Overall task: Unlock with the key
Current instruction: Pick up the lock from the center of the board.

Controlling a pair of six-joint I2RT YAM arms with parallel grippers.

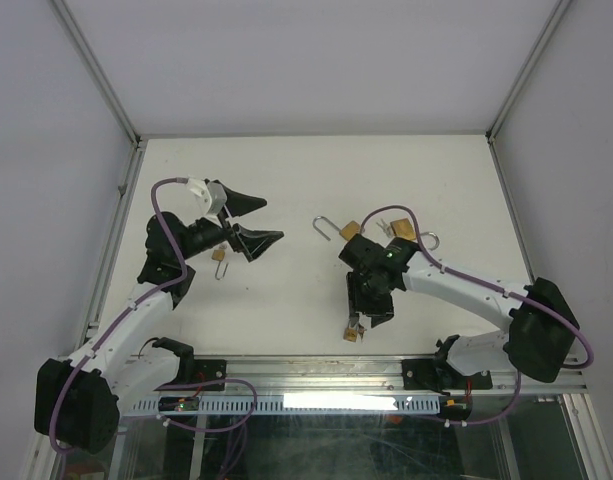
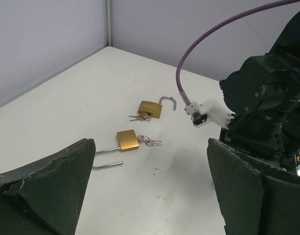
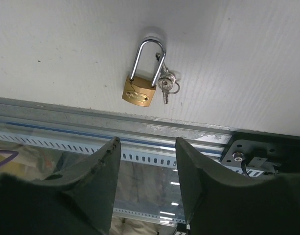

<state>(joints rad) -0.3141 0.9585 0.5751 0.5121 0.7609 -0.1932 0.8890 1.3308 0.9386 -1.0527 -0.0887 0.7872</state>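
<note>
**At the near edge of the counter: padlock just ahead of the right gripper**

Close against the metal rail (image 3: 91, 122) that borders the counter (image 1: 286, 170), the padlock (image 3: 139, 92) lies flat. Its brass body is toward the rail and its shackle (image 3: 138, 63) points away from it, so the long axis runs roughly square to the edge. The shackle looks seated in the body. The keys (image 3: 165, 83) lie against one shackle leg, and no key appears to be in the keyhole, though the keyhole end faces away.

The right gripper (image 3: 147, 147) hangs above and just short of the lock, its fingers partway apart with nothing between them. From its wrist camera the lock sits straight ahead, nearly centred on the gap, with the keys a little to one side. The next reach probably has to shift toward that side.

The left gripper (image 1: 273, 221) is spread wide and empty, well apart from this lock, so the right arm is clearly nearer. A small padlock (image 1: 219, 255) lies just beside the left gripper. Two other padlocks (image 2: 150, 108) (image 2: 127, 139), with shackles sprung, lie mid-counter.
</note>
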